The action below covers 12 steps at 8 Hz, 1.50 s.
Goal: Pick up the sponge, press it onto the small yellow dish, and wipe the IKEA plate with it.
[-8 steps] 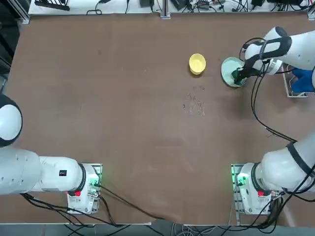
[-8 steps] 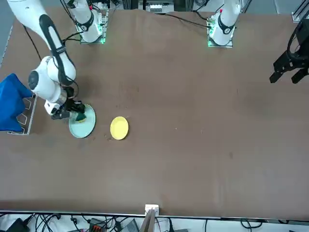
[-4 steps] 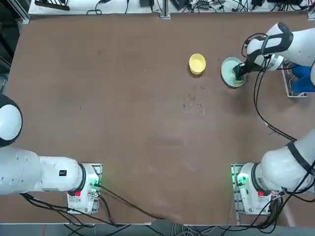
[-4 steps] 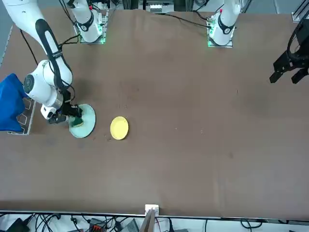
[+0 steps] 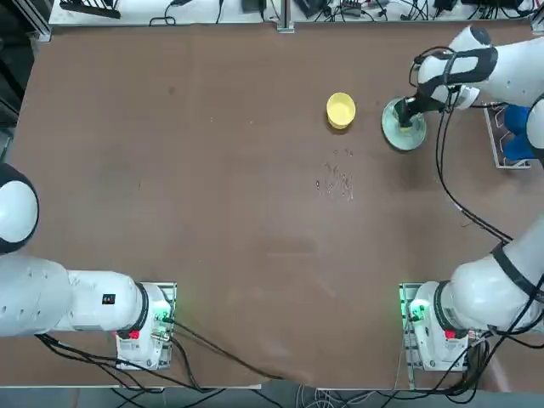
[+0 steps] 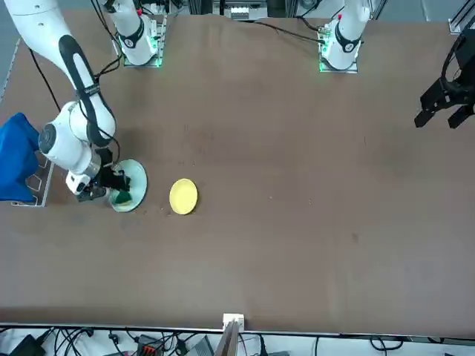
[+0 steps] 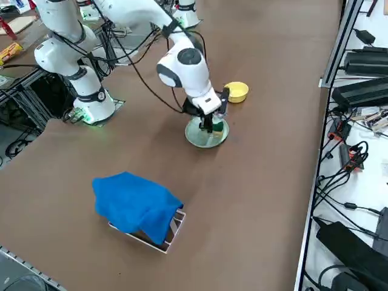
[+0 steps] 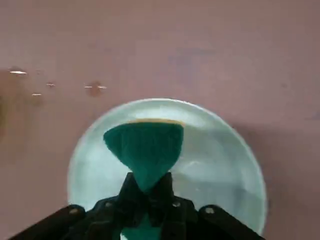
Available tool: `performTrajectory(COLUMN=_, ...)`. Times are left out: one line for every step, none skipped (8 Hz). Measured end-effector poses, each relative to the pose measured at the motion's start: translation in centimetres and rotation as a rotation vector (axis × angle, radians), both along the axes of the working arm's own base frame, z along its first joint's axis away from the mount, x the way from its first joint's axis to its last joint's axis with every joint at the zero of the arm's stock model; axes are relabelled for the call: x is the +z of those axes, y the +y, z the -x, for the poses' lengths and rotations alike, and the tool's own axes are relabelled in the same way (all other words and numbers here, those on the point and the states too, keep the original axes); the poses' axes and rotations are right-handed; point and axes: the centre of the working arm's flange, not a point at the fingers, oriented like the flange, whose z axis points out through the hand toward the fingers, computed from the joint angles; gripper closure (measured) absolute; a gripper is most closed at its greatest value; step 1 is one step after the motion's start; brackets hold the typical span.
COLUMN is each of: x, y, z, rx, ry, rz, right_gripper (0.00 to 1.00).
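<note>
The pale green IKEA plate point(image 5: 398, 138) lies at the table's far right, with the small yellow dish point(image 5: 341, 110) a short way to its left. My right gripper point(image 5: 408, 116) is over the plate, shut on the sponge point(image 8: 145, 144). In the wrist view the sponge's green face is turned up, squeezed narrow between the fingers. From the front, the sponge point(image 6: 122, 196) sits on the plate's point(image 6: 137, 178) camera-side part with the gripper point(image 6: 111, 185) beside it. The side view shows the gripper point(image 7: 213, 123) pointing down onto the plate point(image 7: 199, 139), near the yellow dish point(image 7: 236, 91).
A blue cloth point(image 5: 520, 136) lies over a small rack at the table's right edge, close to my forearm. Small specks or drops point(image 5: 336, 180) dot the table nearer the robot than the yellow dish. Black cables trail from the arm across the right side.
My right gripper has slid the sponge across the plate, away from the robot's base toward the plate's far side. Plate and yellow dish stayed in place.
</note>
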Motion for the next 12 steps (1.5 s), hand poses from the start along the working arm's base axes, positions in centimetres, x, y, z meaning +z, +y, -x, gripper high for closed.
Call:
performTrajectory(x=2.2, y=1.1, z=0.1, rx=0.008, ry=0.025, rz=-0.01, right_gripper=0.91)
performTrajectory(x=4.6, y=2.0, z=0.6, rx=0.014, ry=0.052, rz=-0.018, right_gripper=0.91)
performTrajectory(x=6.9, y=2.7, z=1.4, rx=0.018, ry=0.066, rz=-0.02, right_gripper=0.91)
performTrajectory(x=8.6, y=3.8, z=2.6, rx=0.012, ry=0.065, rz=-0.016, right_gripper=0.91)
performTrajectory(x=9.7, y=5.5, z=4.2, rx=-0.004, ry=0.068, rz=-0.009, right_gripper=0.91)
performTrajectory(x=10.2, y=8.0, z=6.0, rx=-0.022, ry=0.082, rz=-0.001, right_gripper=0.91)
performTrajectory(x=10.1, y=10.9, z=7.6, rx=-0.034, ry=0.092, rz=0.008, right_gripper=0.91)
performTrajectory(x=9.2, y=13.9, z=9.2, rx=-0.055, ry=0.079, rz=0.016, right_gripper=0.91)
performTrajectory(x=7.5, y=16.8, z=11.1, rx=-0.089, ry=0.045, rz=0.021, right_gripper=0.91)
performTrajectory(x=5.5, y=19.7, z=13.5, rx=-0.121, ry=0.023, rz=0.023, right_gripper=0.91)
performTrajectory(x=3.8, y=22.6, z=15.5, rx=-0.149, ry=0.018, rz=0.022, right_gripper=0.91)
performTrajectory(x=2.7, y=25.0, z=17.0, rx=-0.166, ry=0.012, rz=0.017, right_gripper=0.91)
